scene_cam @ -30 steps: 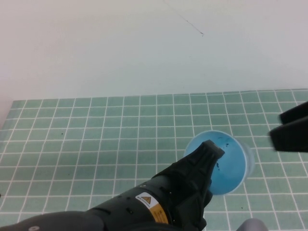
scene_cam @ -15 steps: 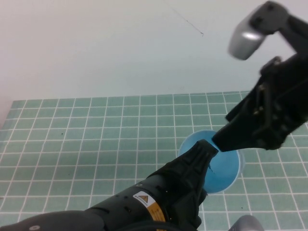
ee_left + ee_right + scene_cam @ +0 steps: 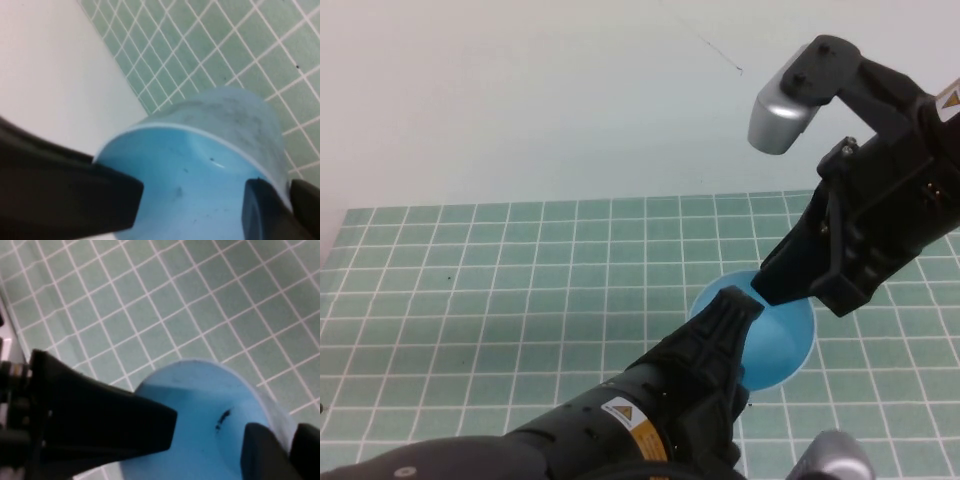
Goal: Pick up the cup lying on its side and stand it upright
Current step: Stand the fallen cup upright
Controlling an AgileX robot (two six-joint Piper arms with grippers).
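The light-blue cup (image 3: 782,340) has its open mouth turned up toward the high camera, over the green grid mat. I cannot tell if its base touches the mat. My left gripper (image 3: 745,305) reaches in from the near left and is shut on the cup's wall, one finger inside and one outside, as the left wrist view shows (image 3: 290,212) on the cup (image 3: 200,165). My right gripper (image 3: 772,290) comes down from the right onto the rim beside it. In the right wrist view its fingers (image 3: 292,452) are closing on the cup's wall (image 3: 200,405).
The green tiled mat (image 3: 520,300) covers the table, with a white wall behind it. Both arms crowd the space above the cup. A grey rounded part (image 3: 835,455) shows at the near edge.
The right arm has swung in from the right edge and come down onto the cup's rim. The cup has shifted a little to the left in the left gripper.
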